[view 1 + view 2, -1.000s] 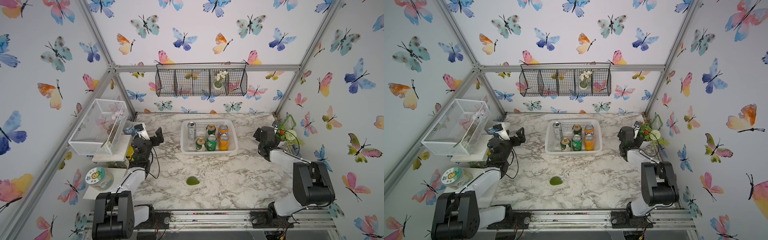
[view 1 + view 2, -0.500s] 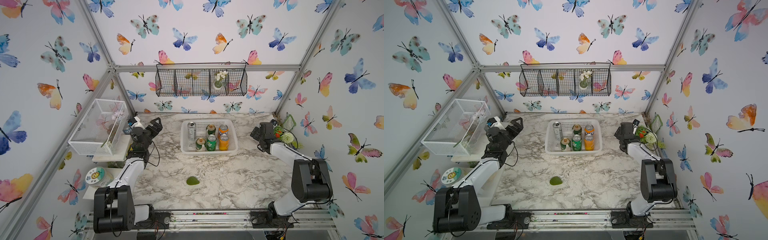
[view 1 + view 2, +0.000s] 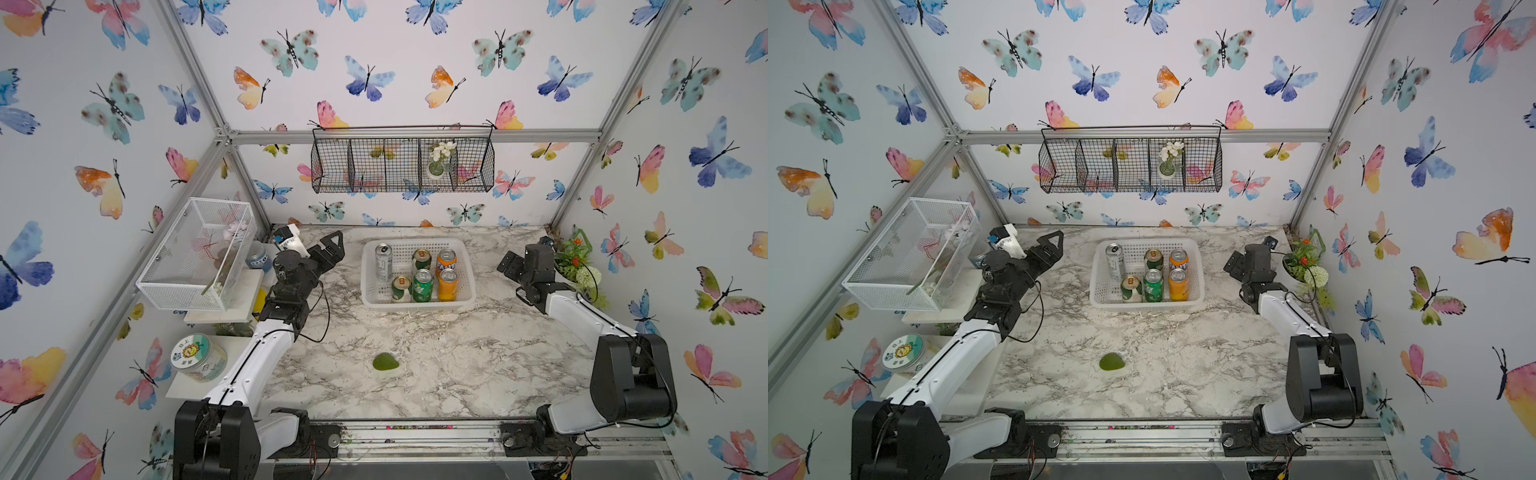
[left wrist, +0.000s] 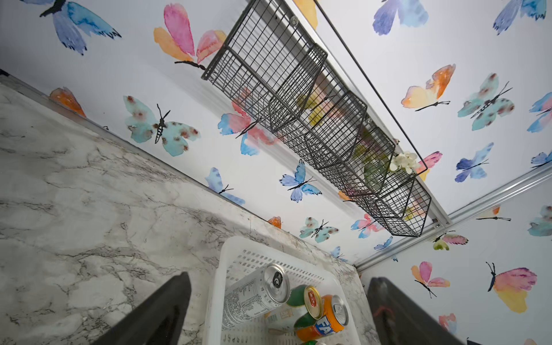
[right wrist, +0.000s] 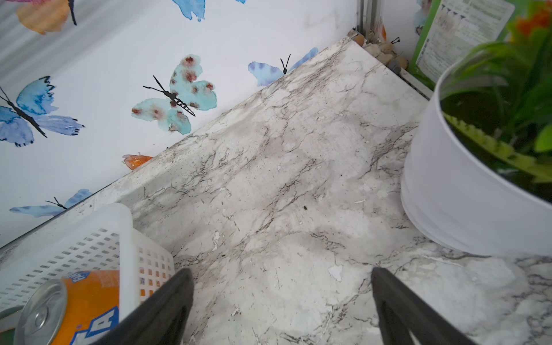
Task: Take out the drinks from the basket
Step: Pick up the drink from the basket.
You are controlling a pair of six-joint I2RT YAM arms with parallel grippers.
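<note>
At the front, the marble table (image 3: 457, 365) carried only a small green lump (image 3: 385, 361), and no can stood on it. Further in, my left gripper (image 3: 333, 250) hung with its jaws spread wide and empty, just beside the basket (image 3: 415, 305) and pointing at it. My right gripper (image 3: 508, 264) was spread too, holding nothing, off the opposite side. All six cans (image 3: 422, 286) stood inside the basket, the silver can (image 3: 383, 262) among them. I judged the job not yet begun, with six to lift out.
</note>
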